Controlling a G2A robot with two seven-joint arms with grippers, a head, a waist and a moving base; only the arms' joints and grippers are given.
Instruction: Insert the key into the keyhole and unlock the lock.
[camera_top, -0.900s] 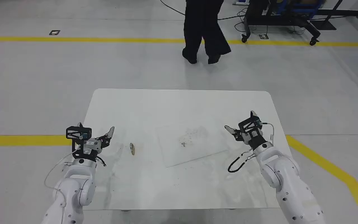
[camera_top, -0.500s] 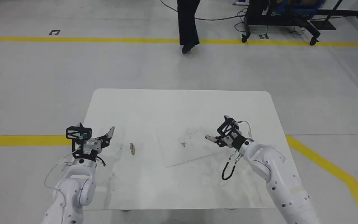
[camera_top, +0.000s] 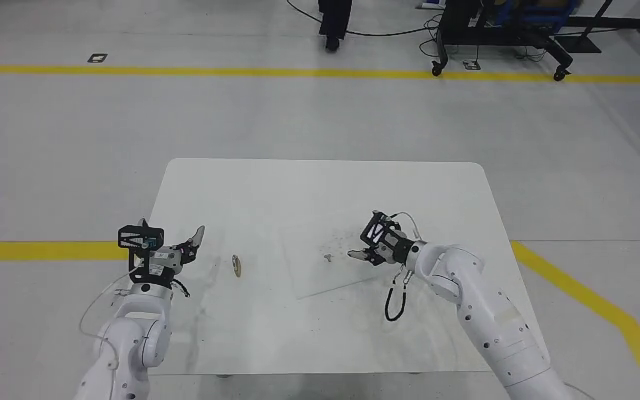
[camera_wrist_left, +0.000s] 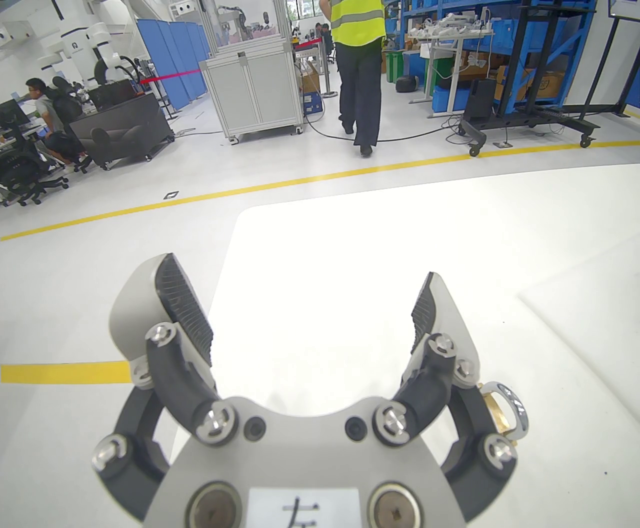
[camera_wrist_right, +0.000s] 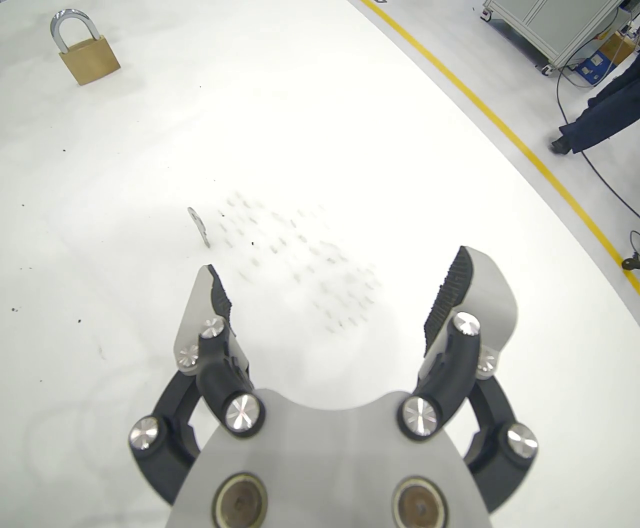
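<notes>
White table (camera_top: 300, 200), grey scuff marks (camera_wrist_right: 320, 280) mid-surface; yellow floor line (camera_top: 200, 70) beyond far edge.

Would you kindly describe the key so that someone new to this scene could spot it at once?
Take the white table and look near its middle, just ahead of the open right gripper. The key lies there at the edge of a patch of faint scuff marks. It is small, thin and silver, unlike the chunky brass padlock over by the left gripper.
</notes>
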